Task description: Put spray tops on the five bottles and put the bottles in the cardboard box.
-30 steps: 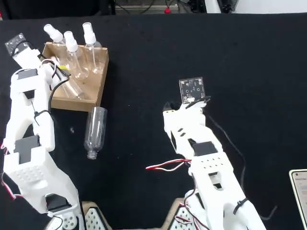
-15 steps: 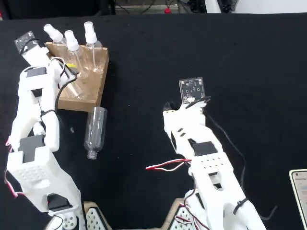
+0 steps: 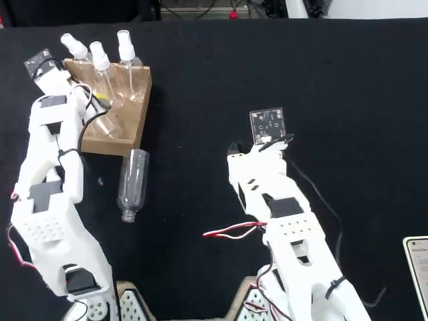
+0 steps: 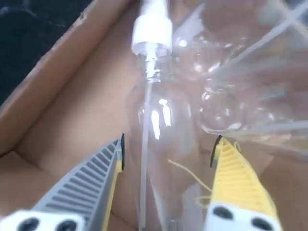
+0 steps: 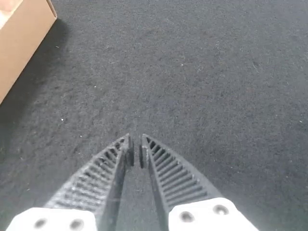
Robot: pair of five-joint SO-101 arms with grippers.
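we find left gripper (image 4: 168, 143) fingers apart astride a capped bottle (image 4: 161, 108); right gripper (image 5: 135, 144) closed, empty. we judge the uncapped bottle (image 3: 132, 180) light, slick: grip mid-body.

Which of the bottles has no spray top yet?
The bottle lying on the black table beside the cardboard box; those in the box carry white spray tops.

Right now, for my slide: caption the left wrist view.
Left claw open around a spray-topped bottle in the cardboard box.
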